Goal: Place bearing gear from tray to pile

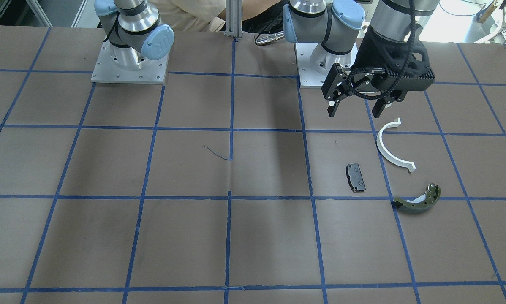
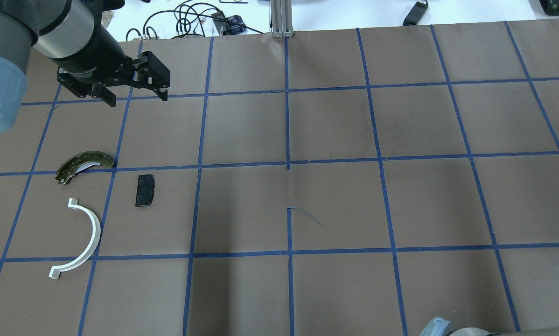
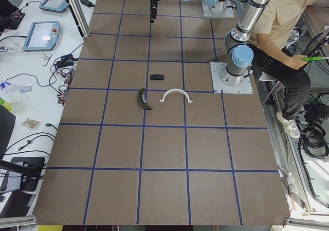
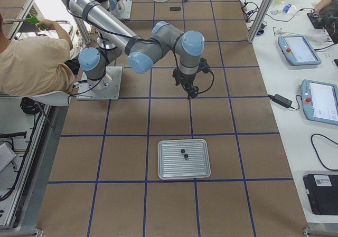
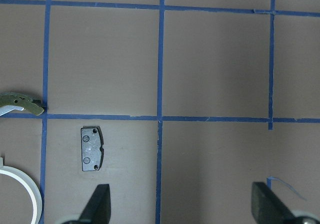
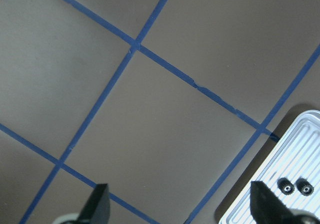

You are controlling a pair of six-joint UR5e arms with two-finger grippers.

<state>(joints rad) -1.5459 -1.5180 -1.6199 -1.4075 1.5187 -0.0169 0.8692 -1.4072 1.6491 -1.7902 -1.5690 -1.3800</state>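
Two small black bearing gears (image 6: 286, 185) lie side by side on the ribbed metal tray (image 6: 272, 204), also visible as the tray (image 4: 184, 166) with the gears (image 4: 183, 153) in the exterior right view. My right gripper (image 6: 182, 206) hovers open and empty over bare table, beside the tray's corner. The pile sits at the other end: a white half-ring (image 2: 94, 231), a black pad (image 2: 144, 190) and an olive brake shoe (image 2: 83, 164). My left gripper (image 2: 135, 95) hangs open and empty above the table beyond the pile, with the pad (image 5: 92, 148) in its wrist view.
A seated person (image 4: 31, 63) is behind the robot bases. A side bench carries tablets (image 4: 296, 49) and cables. Blue tape lines grid the brown table (image 2: 335, 196). A metal post (image 2: 282, 18) stands at the far edge.
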